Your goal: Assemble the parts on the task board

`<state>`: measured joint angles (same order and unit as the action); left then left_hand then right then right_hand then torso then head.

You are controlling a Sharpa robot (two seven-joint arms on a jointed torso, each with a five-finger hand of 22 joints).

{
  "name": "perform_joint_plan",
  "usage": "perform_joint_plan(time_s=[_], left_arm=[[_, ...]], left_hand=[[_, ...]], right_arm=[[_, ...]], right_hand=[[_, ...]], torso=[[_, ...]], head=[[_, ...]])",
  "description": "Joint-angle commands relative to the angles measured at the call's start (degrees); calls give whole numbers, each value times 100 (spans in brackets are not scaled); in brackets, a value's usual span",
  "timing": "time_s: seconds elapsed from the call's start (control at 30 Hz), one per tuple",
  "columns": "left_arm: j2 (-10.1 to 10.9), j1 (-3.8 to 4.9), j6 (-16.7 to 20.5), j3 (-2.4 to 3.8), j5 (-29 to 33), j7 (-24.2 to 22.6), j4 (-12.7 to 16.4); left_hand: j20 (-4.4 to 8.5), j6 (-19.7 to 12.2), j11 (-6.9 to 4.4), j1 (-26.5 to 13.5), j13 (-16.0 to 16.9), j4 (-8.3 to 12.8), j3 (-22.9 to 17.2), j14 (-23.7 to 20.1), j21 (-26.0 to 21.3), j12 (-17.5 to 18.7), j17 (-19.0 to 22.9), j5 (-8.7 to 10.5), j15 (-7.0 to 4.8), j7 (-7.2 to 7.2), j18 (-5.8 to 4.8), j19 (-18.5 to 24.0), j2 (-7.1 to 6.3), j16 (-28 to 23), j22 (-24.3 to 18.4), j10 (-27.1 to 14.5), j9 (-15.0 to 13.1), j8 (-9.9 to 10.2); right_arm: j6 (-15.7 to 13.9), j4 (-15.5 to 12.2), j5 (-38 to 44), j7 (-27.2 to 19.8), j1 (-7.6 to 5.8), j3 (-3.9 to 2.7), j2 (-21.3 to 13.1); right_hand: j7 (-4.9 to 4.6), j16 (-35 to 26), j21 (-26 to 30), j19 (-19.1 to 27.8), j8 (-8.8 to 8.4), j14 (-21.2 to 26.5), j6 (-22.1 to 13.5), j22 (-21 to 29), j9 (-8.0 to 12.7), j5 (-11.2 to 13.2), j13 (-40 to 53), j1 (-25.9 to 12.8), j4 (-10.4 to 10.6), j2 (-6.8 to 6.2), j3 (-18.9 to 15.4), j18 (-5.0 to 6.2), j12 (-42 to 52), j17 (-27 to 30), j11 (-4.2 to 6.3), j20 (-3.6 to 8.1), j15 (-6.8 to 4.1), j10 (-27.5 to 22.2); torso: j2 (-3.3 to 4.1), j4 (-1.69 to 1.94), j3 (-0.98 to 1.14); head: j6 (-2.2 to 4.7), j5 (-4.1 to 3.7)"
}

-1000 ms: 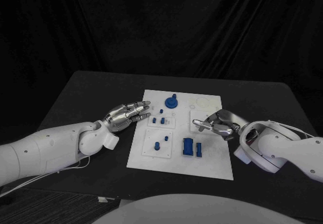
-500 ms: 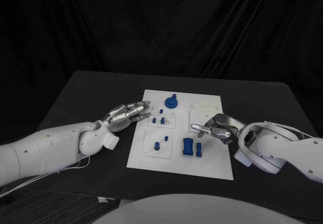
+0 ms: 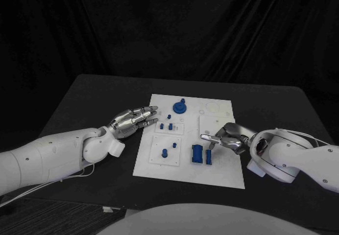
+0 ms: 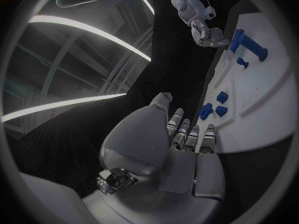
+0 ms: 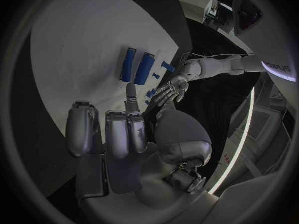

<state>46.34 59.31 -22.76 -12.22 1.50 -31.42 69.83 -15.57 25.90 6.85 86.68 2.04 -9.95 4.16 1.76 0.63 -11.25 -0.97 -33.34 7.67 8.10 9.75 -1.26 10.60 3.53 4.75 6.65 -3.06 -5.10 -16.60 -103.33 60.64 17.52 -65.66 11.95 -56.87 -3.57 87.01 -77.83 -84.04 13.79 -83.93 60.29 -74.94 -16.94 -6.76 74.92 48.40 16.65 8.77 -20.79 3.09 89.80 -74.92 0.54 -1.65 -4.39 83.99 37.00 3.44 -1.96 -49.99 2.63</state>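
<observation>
A: Where is the task board (image 3: 189,166)?

B: It lies in the middle of the black table (image 3: 84,98), a white plate running away from the robot. On it stand blue parts: a round knob-like piece (image 3: 180,106) at the far end, two small blocks (image 3: 166,126) below that, a small peg (image 3: 165,151) in the nearer left panel, and two long blue bars (image 3: 202,154) side by side to the right of the peg.

A: And the left hand (image 3: 133,121)?

B: It hovers at the board's left edge, beside the small blocks. The fingers are stretched out, slightly apart, and nothing is in them. The left wrist view shows the same: straight fingers (image 4: 187,134) pointing at the board (image 4: 261,104) with the small blocks (image 4: 215,104) just ahead.

A: The right hand (image 3: 225,136)?

B: It sits over the board's right side, just beyond the long bars. One finger points toward the bars, and the others are curled in. In the right wrist view that finger (image 5: 131,97) reaches out near the two bars (image 5: 137,67); whether it touches the board I can't tell. I see nothing held.
</observation>
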Motion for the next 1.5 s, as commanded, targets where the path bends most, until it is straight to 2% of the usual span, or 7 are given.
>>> perform_joint_plan(time_s=[0.03,0.9,1.07,1.2,1.37,1.43,1.5], left_arm=[[-21,-17,-95,0,16,-37,11],[8,-22,-78,0,16,-83,30],[68,-22,2,0,16,-264,86],[208,-20,232,2,16,-513,248],[439,23,567,5,17,-828,572],[526,90,691,6,16,-944,716],[584,163,790,6,10,-1028,829]], left_hand=[[-5,31,37,-25,8,21,-18,11,31,-19,-2,-23,30,11,70,-24,5,18,0,-12,-6,-25],[-7,24,37,-33,8,28,-26,10,33,-21,-2,-23,32,11,70,-27,4,19,6,-12,-5,-25],[-10,64,36,-112,10,-14,1,19,39,-39,-5,42,35,9,72,-38,-15,33,22,4,-11,-47],[5,128,38,-249,13,-143,103,25,43,-68,-7,73,24,9,73,-46,-67,47,24,28,-18,-86],[26,232,44,-320,18,-291,214,40,45,-115,-11,125,4,14,74,-52,-105,72,24,74,-29,-133],[51,271,43,-321,17,-365,263,31,40,-127,-8,192,-18,18,73,-42,-115,64,-2,88,-31,-153],[82,295,40,-315,16,-410,294,20,33,-132,-4,227,-38,17,74,-31,-124,51,-27,94,-32,-164]], right_arm=[[167,11,119,258,28,-1,7],[478,57,256,494,86,0,66],[115,21,289,272,88,-1,13],[-416,-54,193,-109,66,-2,-106],[-1105,-90,-442,-773,-202,-3,-235],[-1361,-67,-889,-1124,-367,-3,-259],[-1525,-37,-1308,-1469,-483,-3,-276]], right_hand=[[-9,-5,44,-256,-55,-436,-16,-1140,23,18,1508,-2,0,66,-48,-29,20,-573,22,-13,-8,601],[-87,-39,142,-209,-318,-419,-196,-1106,172,-93,1508,165,-9,138,-151,-7,20,-491,-44,-48,42,601],[-89,-31,115,-216,-327,-424,-186,-1114,182,-72,1508,153,1,138,-175,-13,20,-515,-48,-52,46,601],[-59,-29,80,-225,-286,-426,-30,-1122,180,-109,1508,160,-3,152,-225,-17,20,-518,-27,-53,36,601],[-4,-256,377,-129,-254,-308,166,-1030,177,-210,1508,218,-4,187,-293,49,20,63,23,-24,-7,601],[7,-692,1131,115,-299,-116,224,-782,201,-262,1337,234,2,202,-390,191,-93,906,41,-16,-30,494],[18,-1012,1600,252,-329,-15,250,-606,216,-306,1029,265,1,228,-431,275,-317,1412,35,-5,-21,308]], torso=[[-3,1,-1],[-3,0,-1],[-1,1,0],[0,2,0],[-10,-1,5],[-40,-9,16],[-84,-19,24]], head=[[-1,1],[-1,12],[-1,5],[-1,-35],[-1,-50],[-1,-57],[-1,-56]])
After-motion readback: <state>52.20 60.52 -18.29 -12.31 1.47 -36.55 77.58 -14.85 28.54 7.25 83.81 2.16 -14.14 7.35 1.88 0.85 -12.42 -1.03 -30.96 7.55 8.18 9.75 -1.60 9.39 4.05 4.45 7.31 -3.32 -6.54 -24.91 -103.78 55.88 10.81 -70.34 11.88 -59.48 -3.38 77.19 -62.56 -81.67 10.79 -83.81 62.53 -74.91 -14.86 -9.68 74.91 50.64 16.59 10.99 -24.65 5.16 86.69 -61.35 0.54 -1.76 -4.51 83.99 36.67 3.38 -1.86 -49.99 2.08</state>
